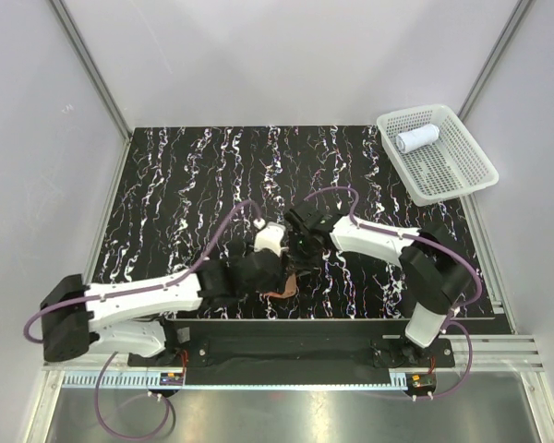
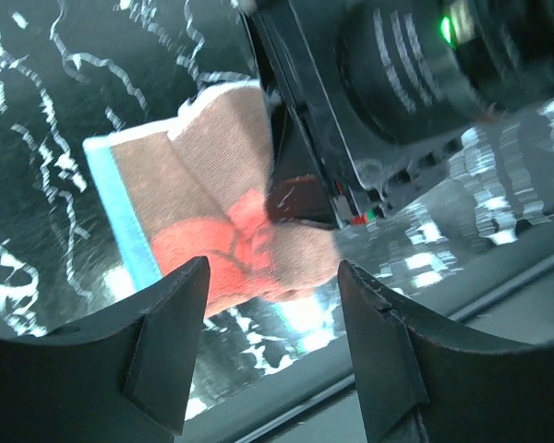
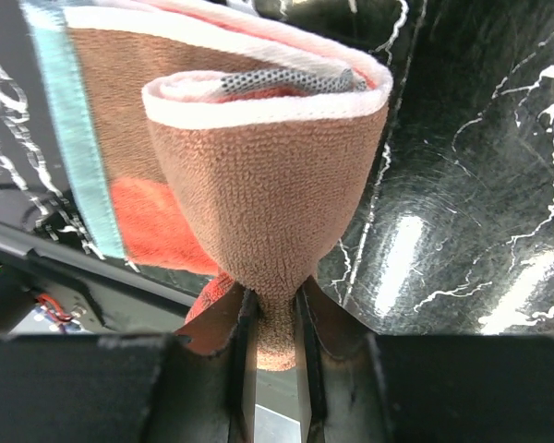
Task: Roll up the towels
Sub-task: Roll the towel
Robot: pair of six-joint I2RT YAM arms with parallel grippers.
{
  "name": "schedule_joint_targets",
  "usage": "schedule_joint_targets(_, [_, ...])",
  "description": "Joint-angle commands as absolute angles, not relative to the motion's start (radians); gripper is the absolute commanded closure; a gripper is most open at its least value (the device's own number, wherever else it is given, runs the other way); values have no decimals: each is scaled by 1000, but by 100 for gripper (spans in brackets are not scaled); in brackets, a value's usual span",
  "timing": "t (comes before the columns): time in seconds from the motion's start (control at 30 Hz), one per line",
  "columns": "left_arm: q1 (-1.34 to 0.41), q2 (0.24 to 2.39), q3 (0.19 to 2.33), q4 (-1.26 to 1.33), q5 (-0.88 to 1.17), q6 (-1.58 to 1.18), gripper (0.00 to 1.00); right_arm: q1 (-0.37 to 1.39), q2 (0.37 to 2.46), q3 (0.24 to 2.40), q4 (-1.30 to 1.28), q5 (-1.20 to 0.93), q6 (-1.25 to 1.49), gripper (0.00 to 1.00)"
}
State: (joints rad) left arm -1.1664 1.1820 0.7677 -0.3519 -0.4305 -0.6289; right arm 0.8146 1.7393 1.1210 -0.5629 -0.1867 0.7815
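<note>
The folded towel (image 3: pixel 258 203) is brown with a white border, orange-red patches and a teal strip at its left; the rolled towel (image 1: pixel 416 138), upper right, is plain white, its mesh basket (image 1: pixel 443 168) white; the table (image 1: pixel 185 185) is black, veined white like marble; purple cables (image 1: pixel 223 231) trail white-and-black arms (image 1: pixel 138 297).

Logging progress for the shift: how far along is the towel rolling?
Done: the white towel lies rolled in the basket. In hand: the right gripper pinches the orange-red towel, only loosely curled; the left gripper is open near it. Left: finish that roll.
</note>
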Motion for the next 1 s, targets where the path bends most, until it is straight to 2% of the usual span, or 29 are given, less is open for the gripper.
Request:
schedule_joint_targets(0.0, [-1244, 1271, 830, -417, -629, -640, 38, 838, 1764, 1173, -644, -144, 782, 88])
schedule_joint_targets(0.37, [-1341, 1560, 1014, -451, -675, -707, 38, 847, 1789, 1204, -666, -160, 779, 86])
schedule_joint_targets(0.67, [-1341, 1654, 1000, -566, -727, -873, 43, 847, 1786, 1203, -664, -181, 776, 84])
schedule_joint_targets(0.77, [-1342, 1658, 942, -517, -695, -885, 49, 847, 1783, 1192, -640, -218, 773, 84])
schedule_joint_targets(0.8, [-1342, 1660, 931, -506, -689, -891, 56, 847, 1784, 1186, -635, -222, 778, 83])
schedule_joint_targets(0.97, [-1339, 1661, 864, -445, -658, -913, 74, 847, 1776, 1169, -608, -265, 785, 78])
